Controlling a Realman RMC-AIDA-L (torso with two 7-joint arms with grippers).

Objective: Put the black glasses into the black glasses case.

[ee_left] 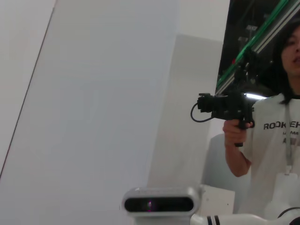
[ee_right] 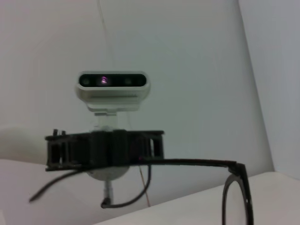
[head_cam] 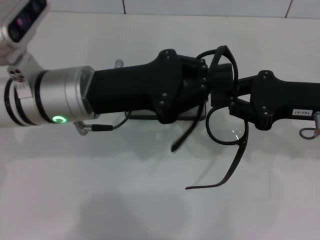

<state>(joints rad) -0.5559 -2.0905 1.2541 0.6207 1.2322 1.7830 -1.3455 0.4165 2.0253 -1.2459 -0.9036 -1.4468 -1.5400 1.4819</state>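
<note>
I see the black glasses (head_cam: 227, 127) held up in the air over the middle of the white bench (head_cam: 125, 200), right between my two hands. One lens ring sits just on the near side of the right hand, with one temple arm hanging down toward me and curling left at its tip; the other temple arm slants down to the left under the left hand. The top of the frame arches up on the far side, where the two hands meet.

My left hand (head_cam: 205, 82) reaches in from the left, its black body lying level across the middle of the head view, its tip at the frame. My right hand (head_cam: 235, 97) comes in from the right and meets the glasses at the same spot. Both touch the frame, nearly closed, but I cannot tell which of them truly has hold of it: the fingertips are buried in black against black.

A thin dark edge shows under the left hand; it may be the black glasses case (head_cam: 145, 116), though I cannot be sure.

In the right wrist view the left hand shows end-on, with a temple arm running from it to a lens rim. The left wrist view looks away at a person (ee_left: 276, 140) holding a camera (ee_left: 225, 107).
</note>
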